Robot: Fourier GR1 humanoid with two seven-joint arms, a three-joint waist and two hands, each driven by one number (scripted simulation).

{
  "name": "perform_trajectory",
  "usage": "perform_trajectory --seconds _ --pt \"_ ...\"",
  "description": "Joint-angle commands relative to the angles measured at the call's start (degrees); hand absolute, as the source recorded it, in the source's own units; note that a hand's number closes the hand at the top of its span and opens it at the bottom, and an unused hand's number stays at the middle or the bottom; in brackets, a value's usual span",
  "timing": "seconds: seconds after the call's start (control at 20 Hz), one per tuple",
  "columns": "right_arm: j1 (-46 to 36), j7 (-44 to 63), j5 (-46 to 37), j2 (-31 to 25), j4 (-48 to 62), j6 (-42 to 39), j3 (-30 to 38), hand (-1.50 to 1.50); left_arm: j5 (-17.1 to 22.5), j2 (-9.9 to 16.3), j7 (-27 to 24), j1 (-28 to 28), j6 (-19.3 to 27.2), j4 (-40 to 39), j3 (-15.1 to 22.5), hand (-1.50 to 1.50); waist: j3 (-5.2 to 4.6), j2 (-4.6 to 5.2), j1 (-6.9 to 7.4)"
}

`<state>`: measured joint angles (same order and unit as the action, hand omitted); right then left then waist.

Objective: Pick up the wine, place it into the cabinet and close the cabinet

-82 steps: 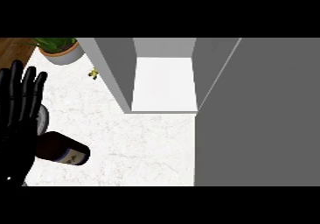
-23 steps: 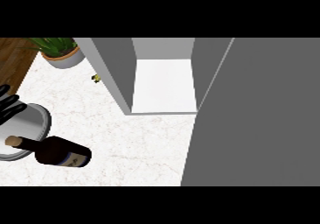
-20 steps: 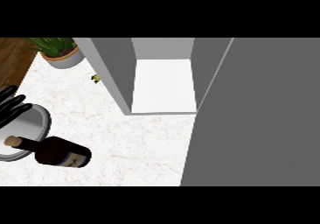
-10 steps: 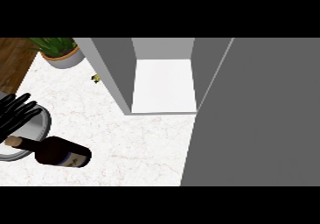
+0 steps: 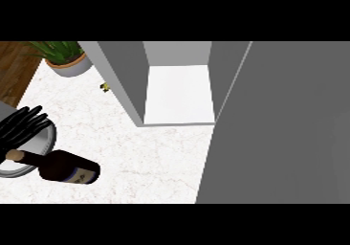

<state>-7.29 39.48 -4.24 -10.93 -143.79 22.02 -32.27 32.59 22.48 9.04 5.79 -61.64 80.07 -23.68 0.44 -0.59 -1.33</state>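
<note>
At far left of the counter [image 5: 136, 158], left hand [image 5: 19, 128] shows at the view's edge, black fingers [image 5: 29, 119] nearly straight, lying over a round grey plate [image 5: 38, 149]; cannot tell whether they hold anything. Wine bottle [image 5: 65, 166] lies on its side, neck and pale cork end over the plate, just below the fingers, dark body resting on white marble to the plate's right. Bottle: very dark glass, bluish label with pale lettering, too small to read. Potted plant [image 5: 63, 57] at top left: green leaves in a grey pot with a brown rim. Small yellow-dark object [image 5: 105, 86] lies between pot and cabinet, kind unclear. Cabinet [image 5: 178, 91] at centre: grey walls, white floor inside, nothing visible within. Cabinet door [image 5: 284, 124] stands open, filling the right side as a plain grey panel. Right hand not seen
</note>
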Motion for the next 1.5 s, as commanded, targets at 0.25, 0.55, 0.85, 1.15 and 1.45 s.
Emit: perform_trajectory --seconds 0.25,0.55,0.85,1.15,1.45 --pt "0.4 1.9 -5.4 -2.3 -7.8 1.6 -1.1 -1.50 -13.8 -4.3 -8.0 -0.1 -4.5 -7.4 -1.6 -1.50 -0.71 0.48 -0.64" --pt "2.1 2.5 -4.8 -4.5 -11.2 2.5 -1.7 -1.50 -22.5 -6.0 -16.6 2.0 -3.6 -10.9 -2.7 -1.50 -0.72 0.44 -0.86" --pt "1.7 0.0 -3.0 -5.6 -8.9 2.8 0.3 -1.50 -29.9 -4.3 -24.2 6.5 -2.4 -21.4 -0.3 -1.50 -0.71 0.71 -1.01" --pt "3.1 -0.7 -5.4 -6.4 -10.3 4.3 -4.0 -1.50 -31.4 -4.1 -26.9 4.6 -3.9 -26.1 3.2 -1.50 -0.74 0.37 -1.06" --pt "3.2 -2.7 -1.6 -8.1 -8.1 4.0 -0.9 -1.50 -34.5 -3.1 -33.6 4.7 -4.1 -30.1 7.3 -1.50 -0.72 0.64 -0.82"
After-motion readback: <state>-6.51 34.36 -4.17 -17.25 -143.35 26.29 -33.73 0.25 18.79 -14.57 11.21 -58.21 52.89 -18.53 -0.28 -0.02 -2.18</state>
